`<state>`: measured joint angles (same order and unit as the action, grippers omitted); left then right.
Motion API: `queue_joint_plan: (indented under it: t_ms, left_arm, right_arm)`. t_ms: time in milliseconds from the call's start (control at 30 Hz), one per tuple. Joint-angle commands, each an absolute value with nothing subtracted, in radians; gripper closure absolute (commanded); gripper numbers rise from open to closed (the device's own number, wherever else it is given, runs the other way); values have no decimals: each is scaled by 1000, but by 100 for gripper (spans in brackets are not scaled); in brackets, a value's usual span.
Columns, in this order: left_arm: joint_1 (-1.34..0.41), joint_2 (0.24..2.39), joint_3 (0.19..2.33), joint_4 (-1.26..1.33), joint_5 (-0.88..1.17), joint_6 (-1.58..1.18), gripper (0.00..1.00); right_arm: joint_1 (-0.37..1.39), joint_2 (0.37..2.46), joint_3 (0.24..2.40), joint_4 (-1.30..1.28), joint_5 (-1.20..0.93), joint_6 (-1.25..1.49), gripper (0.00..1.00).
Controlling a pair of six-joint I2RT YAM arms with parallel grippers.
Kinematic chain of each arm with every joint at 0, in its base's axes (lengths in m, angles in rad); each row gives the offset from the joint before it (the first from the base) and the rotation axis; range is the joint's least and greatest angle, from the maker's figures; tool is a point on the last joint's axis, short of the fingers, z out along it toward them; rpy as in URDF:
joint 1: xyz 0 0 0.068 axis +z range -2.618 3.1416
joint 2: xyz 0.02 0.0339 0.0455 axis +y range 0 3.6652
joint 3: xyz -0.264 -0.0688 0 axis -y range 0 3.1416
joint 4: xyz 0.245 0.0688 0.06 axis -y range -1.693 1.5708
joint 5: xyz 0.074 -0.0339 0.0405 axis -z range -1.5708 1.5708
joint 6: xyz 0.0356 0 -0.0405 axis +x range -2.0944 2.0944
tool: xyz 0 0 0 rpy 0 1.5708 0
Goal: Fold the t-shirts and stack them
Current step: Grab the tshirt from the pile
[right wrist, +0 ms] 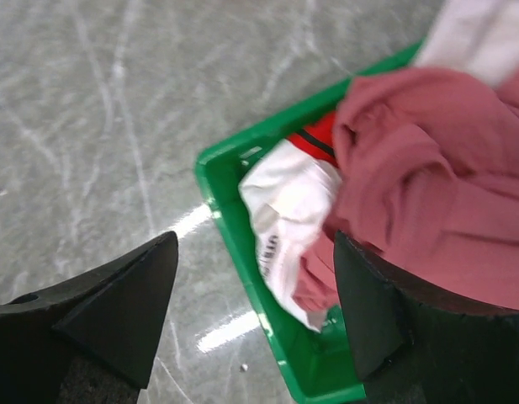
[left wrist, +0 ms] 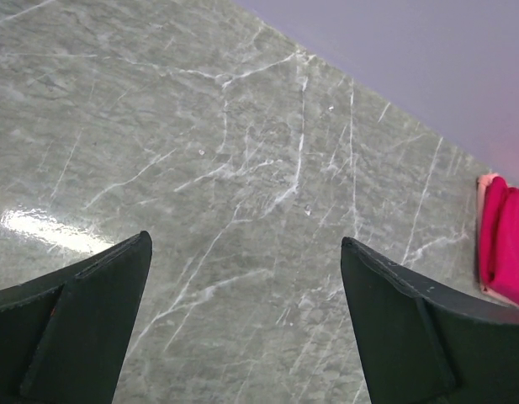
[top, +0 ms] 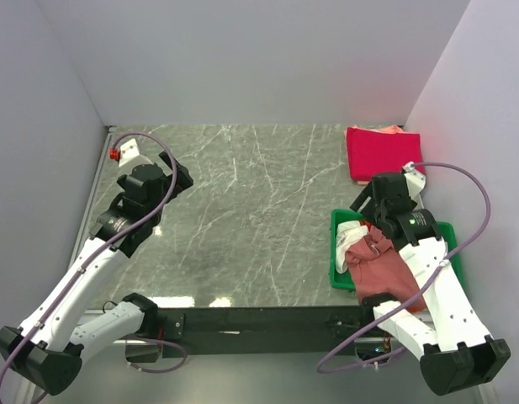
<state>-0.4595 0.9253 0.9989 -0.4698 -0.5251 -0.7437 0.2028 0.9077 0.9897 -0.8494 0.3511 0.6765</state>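
Note:
A folded crimson-pink t-shirt (top: 381, 153) lies at the far right of the table on a paler orange one whose edge (top: 388, 130) shows behind it. It also shows in the left wrist view (left wrist: 503, 244). A crumpled salmon-red t-shirt (top: 385, 265) (right wrist: 444, 177) and a white one (top: 356, 238) (right wrist: 288, 202) fill the green tray (top: 337, 252) (right wrist: 230, 210). A bright red bit of cloth (right wrist: 314, 139) peeks out between them. My right gripper (top: 366, 204) (right wrist: 255, 238) is open over the tray's left rim and holds nothing. My left gripper (top: 182, 175) (left wrist: 245, 240) is open and empty over bare marble at the far left.
Grey walls close in the table at the back, left and right. A small white fitting with a red part (top: 124, 151) sits on my left arm's wrist. The marble top (top: 259, 210) stretches between the two arms.

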Motion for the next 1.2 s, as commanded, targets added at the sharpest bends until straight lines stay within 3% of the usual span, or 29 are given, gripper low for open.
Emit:
queue_joint_plan:
  t_ms: [0, 267, 500, 900, 1000, 1100, 1167]
  left_arm:
    - [-459, 943, 1012, -429, -488, -704, 1]
    - [-459, 930, 976, -420, -446, -690, 0]
    - [-457, 942, 977, -431, -440, -643, 1]
    - [-443, 989, 1011, -385, -448, -609, 1]
    - [-439, 999, 1020, -397, -446, -623, 1]
    - [-433, 991, 1019, -397, -448, -621, 1]
    - [-431, 982, 1011, -394, -454, -615, 1]
  right_arm:
    - [190, 930, 1049, -1026, 457, 788, 19]
    - [31, 894, 962, -1157, 457, 841, 17]
    - [-81, 859, 825, -1043, 338, 833, 17]
    - [-123, 1025, 790, -885, 273, 789, 18]
    - [-133, 1040, 788, -887, 268, 788, 25]
    - [-144, 1019, 782, -871, 226, 767, 46]
    - [-147, 1008, 798, -867, 201, 750, 80]
